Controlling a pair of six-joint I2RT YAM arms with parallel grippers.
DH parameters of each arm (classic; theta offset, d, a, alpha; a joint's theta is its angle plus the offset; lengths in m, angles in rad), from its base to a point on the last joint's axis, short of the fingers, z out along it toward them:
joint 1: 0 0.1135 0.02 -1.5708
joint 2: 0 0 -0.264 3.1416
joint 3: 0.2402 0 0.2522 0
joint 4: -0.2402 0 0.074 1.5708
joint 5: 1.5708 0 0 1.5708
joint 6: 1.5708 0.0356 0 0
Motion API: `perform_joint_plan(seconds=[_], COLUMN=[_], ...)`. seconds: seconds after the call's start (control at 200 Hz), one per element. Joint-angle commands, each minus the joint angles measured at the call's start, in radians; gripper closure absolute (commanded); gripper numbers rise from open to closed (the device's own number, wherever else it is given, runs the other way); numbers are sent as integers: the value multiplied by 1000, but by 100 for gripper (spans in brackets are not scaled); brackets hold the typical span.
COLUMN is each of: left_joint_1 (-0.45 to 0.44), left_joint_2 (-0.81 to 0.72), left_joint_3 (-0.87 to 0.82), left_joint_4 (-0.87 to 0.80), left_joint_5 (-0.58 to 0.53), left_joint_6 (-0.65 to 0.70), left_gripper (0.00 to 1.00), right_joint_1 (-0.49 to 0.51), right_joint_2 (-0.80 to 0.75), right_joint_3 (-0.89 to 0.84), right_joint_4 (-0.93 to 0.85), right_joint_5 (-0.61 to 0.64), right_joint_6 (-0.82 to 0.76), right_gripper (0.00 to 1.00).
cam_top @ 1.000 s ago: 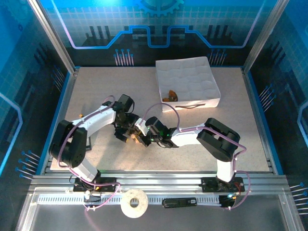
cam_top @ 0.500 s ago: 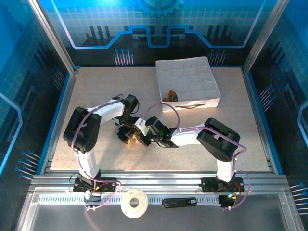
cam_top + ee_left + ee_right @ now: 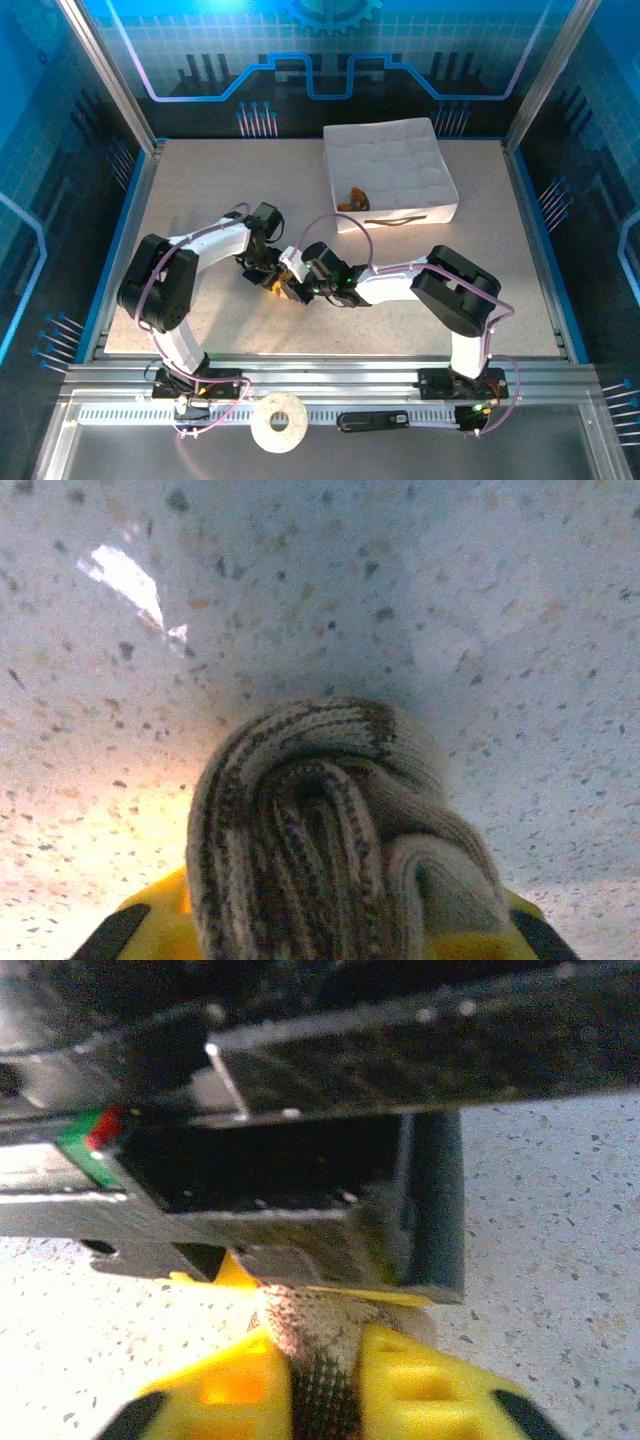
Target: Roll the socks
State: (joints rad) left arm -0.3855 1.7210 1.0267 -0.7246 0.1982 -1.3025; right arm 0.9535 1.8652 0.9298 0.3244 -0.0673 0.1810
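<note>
A brown-and-beige sock (image 3: 330,820), wound into a tight roll, lies on the speckled table between both grippers (image 3: 277,287). My left gripper (image 3: 325,935) is shut on the roll, with a yellow finger (image 3: 150,930) on each side of it; from above it sits at table centre-left (image 3: 267,275). My right gripper (image 3: 325,1375) pinches a fold of the same sock (image 3: 320,1325) between its yellow fingers (image 3: 230,1380), facing the left gripper's dark body (image 3: 300,1160). From above, the right gripper (image 3: 290,288) meets the left one nose to nose. A small orange-and-olive sock bundle (image 3: 352,198) lies in the white box.
The white quilted box (image 3: 400,165) stands at the back right, with a cord handle on its near wall. Both arms stretch low across the table's middle. A tape roll (image 3: 279,423) rests on the front rail.
The left gripper came in and closed on the sock roll, and its arm swung back left. The right gripper stayed put, its jaws eased slightly wider.
</note>
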Motion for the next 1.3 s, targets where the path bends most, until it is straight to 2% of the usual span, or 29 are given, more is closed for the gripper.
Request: perform_joint_plan(seconds=[0.0, 0.055, 0.145, 0.195, 0.25, 0.325, 0.475, 0.61, 0.74, 0.93, 1.146, 1.296], left_joint_1=[-17, -13, -3, 3, 9, 17, 19, 16, 0, -40, -101, -133], left_joint_2=[-89, -111, -135, -142, -143, -141, -120, -93, -53, 5, 151, 322], left_joint_3=[-8, 7, 47, 71, 93, 113, 161, 210, 275, 344, 526, 757], left_joint_4=[-39, -40, -47, -46, -39, -13, 24, 83, 169, 319, 517, 458], left_joint_5=[104, 110, 124, 130, 147, 175, 206, 220, 224, 209, 167, 156], left_joint_6=[-34, -41, -60, -75, -94, -127, -175, -200, -198, -219, -143, 5], left_gripper=[96, 98, 99, 99, 100, 100, 100, 100, 100, 100, 100, 100], right_joint_1=[-36, -47, -98, -139, -188, -269, -308, -322, -335, -404, -474, -554], right_joint_2=[-64, -154, -298, -368, -443, -515, -582, -613, -682, -692, -853, -955], right_joint_3=[-29, -44, -85, -109, -137, -163, -192, -214, -229, -208, -193, -125], right_joint_4=[-169, -172, -205, -223, -259, -305, -345, -364, -403, -414, -566, -785], right_joint_5=[40, 66, 74, 74, 82, -27, -158, -152, -55, -121, 93, 330], right_joint_6=[4, 5, 55, 128, 244, 363, 427, 512, 525, 578, 522, 452], right_gripper=[56, 47, 44, 43, 36, 32, 31, 31, 28, 29, 29, 29])
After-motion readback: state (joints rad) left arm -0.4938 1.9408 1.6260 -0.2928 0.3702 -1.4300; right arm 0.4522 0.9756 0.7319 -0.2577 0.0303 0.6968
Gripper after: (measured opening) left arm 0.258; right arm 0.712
